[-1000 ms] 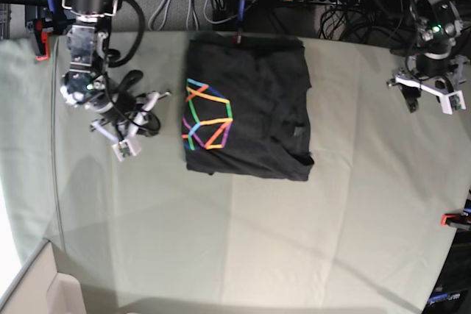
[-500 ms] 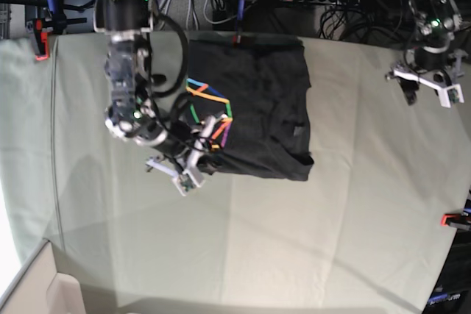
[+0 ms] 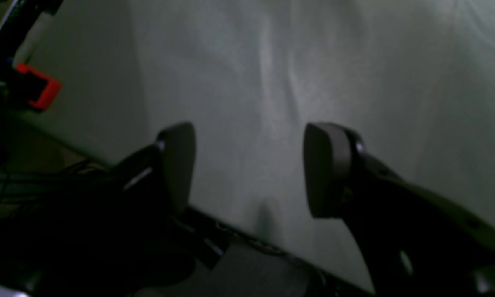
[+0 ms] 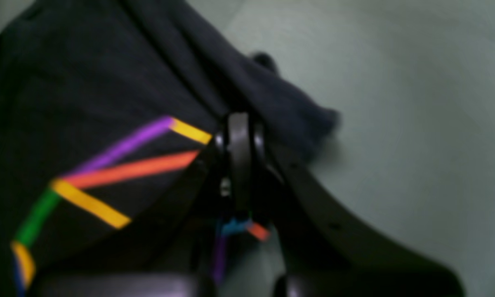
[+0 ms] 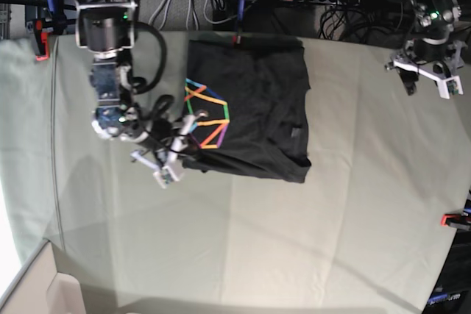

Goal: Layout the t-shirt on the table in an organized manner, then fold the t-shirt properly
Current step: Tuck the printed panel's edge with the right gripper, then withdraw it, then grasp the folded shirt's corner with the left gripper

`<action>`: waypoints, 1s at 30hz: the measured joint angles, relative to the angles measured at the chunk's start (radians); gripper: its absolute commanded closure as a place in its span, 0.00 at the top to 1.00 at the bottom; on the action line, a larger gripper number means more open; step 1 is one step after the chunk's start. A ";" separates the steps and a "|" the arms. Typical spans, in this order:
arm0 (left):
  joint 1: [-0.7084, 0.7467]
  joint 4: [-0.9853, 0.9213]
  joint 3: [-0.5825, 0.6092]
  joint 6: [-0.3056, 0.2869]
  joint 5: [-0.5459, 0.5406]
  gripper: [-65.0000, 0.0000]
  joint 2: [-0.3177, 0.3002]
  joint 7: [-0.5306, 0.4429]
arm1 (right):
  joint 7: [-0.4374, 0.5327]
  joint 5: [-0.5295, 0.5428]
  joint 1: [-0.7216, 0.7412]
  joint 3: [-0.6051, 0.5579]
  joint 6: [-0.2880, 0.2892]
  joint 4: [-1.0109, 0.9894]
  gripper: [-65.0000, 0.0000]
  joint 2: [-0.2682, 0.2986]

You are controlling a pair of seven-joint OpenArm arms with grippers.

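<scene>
t-shirt point(image 5: 246, 108) sits folded into a rough rectangle at about 12 o'clock of the table point(image 5: 294, 240), its far edge close to the table's far edge, rainbow line print point(image 5: 207, 114) face up on the side toward 9 o'clock. Right gripper point(image 5: 185, 136) is at the shirt's 8 o'clock corner; in the right wrist view its jaws are pressed fully together on a fold of the dark fabric point(image 4: 239, 136), print lines running up to the pads, with a bunched dark edge just past the tips lying on pale cloth. Whether that corner is lifted off the table, can't tell. Left gripper point(image 5: 425, 79) hovers at roughly 2 o'clock of the table, well apart from the shirt. Its wrist view shows the pads point(image 3: 177, 165) spread wide with nothing between them, only bare grey-green cloth point(image 3: 272, 82) below and a red clamp point(image 3: 39, 88) at the table edge at upper left. That red clamp point(image 5: 452, 219) is at 4 o'clock of the table.
</scene>
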 measured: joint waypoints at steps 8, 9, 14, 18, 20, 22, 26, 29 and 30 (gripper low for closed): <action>-0.005 -0.001 0.002 0.000 0.000 0.62 0.000 0.000 | 0.010 -0.002 0.050 0.208 0.000 -0.095 0.00 0.026; -0.005 -0.001 0.002 0.000 0.000 0.62 0.001 0.000 | 0.005 -0.007 0.058 0.226 0.000 -0.103 0.00 0.026; -0.005 -0.001 0.018 0.001 -0.006 0.62 -0.001 0.000 | -0.003 -0.010 0.004 0.242 0.000 -0.024 0.00 0.034; 0.005 0.021 0.051 0.000 -0.142 0.62 -0.001 0.002 | -0.020 -0.014 -0.071 0.191 0.000 0.132 0.04 -0.013; 0.017 0.031 0.088 0.004 -0.232 0.62 -0.013 0.000 | 0.001 -0.001 -0.102 0.182 0.000 0.221 0.14 -0.035; 0.021 0.034 0.130 0.008 -0.307 0.63 -0.023 0.048 | 0.000 -0.004 -0.134 0.187 0.000 0.288 0.23 -0.037; -0.007 0.051 0.219 0.008 -0.403 0.79 -0.032 0.166 | -0.011 -0.008 -0.229 0.190 0.001 0.378 0.42 -0.037; -0.084 0.049 0.296 0.005 -0.442 0.92 -0.027 0.226 | -0.015 -0.010 -0.276 0.194 0.001 0.412 0.44 -0.024; -0.108 0.049 0.316 0.006 -0.439 0.95 -0.025 0.234 | -0.014 -0.009 -0.288 0.194 0.000 0.426 0.44 -0.016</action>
